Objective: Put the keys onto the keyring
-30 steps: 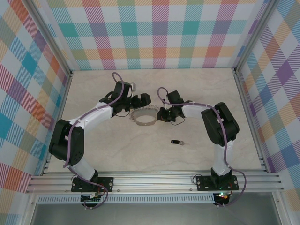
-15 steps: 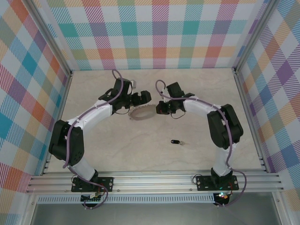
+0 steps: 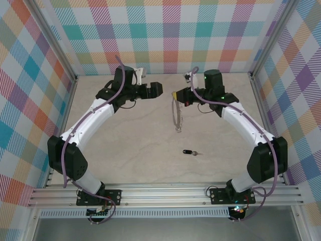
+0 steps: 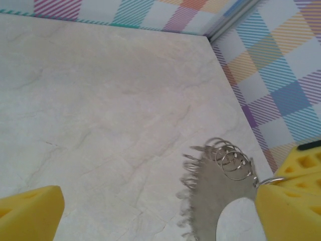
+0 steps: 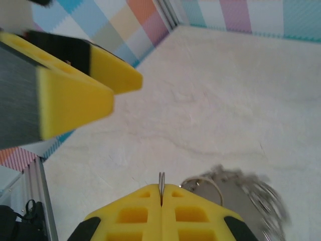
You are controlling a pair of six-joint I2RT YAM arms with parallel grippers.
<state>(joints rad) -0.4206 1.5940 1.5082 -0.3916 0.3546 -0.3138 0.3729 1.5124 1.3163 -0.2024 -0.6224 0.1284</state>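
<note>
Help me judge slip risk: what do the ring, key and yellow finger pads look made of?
Thin grey scalloped keyring: looks like metal, dull silver sheen, wire loops along its rim. Tiny key: black oblong head seems matte plastic; short blade looks silvery metal, though too small to be sure. Yellow pads on the right end effector: matte moulded plastic or rubber, with recessed pockets.

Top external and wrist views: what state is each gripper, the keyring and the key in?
key: lying loose on the table, untouched.
left gripper: open, holding nothing.
right gripper: shut on the keyring.
keyring: hanging from the right gripper, key not on it.
</note>
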